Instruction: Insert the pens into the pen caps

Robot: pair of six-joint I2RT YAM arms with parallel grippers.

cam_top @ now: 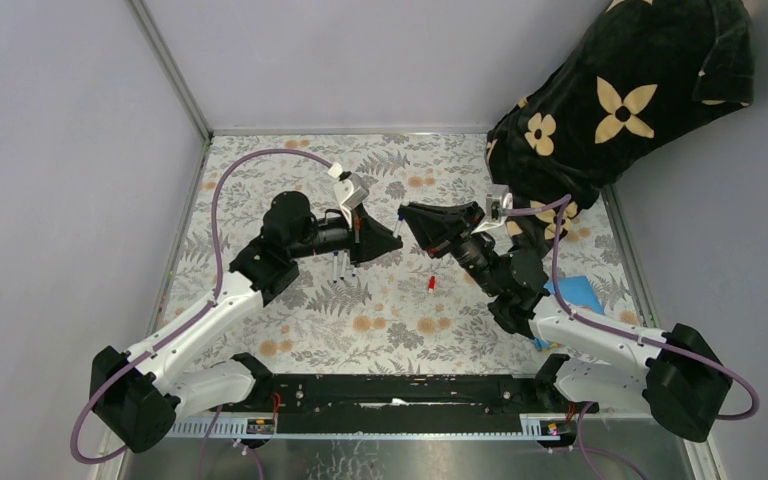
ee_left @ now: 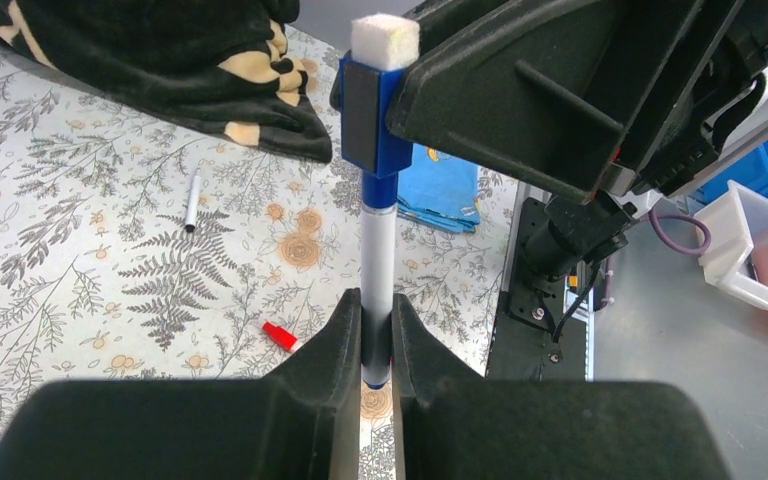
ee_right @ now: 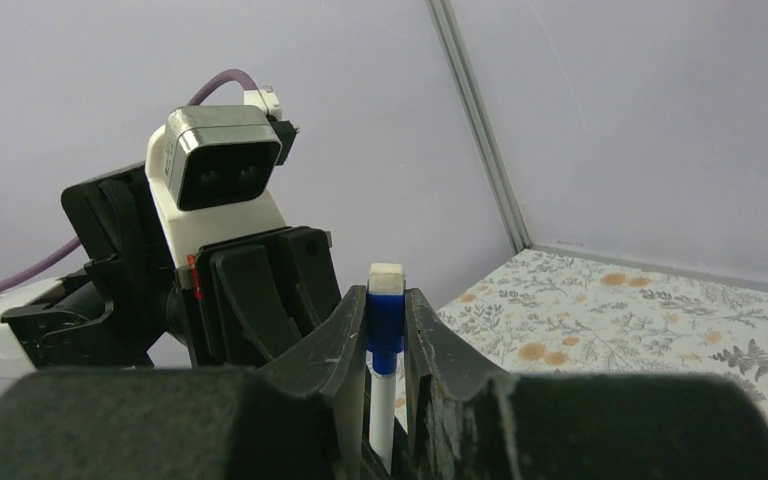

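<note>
My left gripper (ee_left: 376, 300) is shut on the white barrel of a pen (ee_left: 377, 250) and holds it above the table. My right gripper (ee_right: 385, 295) is shut on a blue pen cap (ee_right: 384, 320) with a white top. The pen's end sits inside that cap (ee_left: 373, 120). From above, the two grippers (cam_top: 392, 243) (cam_top: 405, 213) meet nose to nose over the table's middle. A red cap (cam_top: 431, 284) lies loose on the table, also in the left wrist view (ee_left: 280, 335). Another pen (ee_left: 191, 203) lies near the black cloth. Three more pens (cam_top: 338, 268) lie beside my left gripper.
A black cloth with cream flowers (cam_top: 620, 90) covers the far right corner. A blue cloth (cam_top: 575, 292) lies by my right arm. A white bin and a blue bin (ee_left: 760, 250) stand beyond the table's near edge. Grey walls close the left and far sides.
</note>
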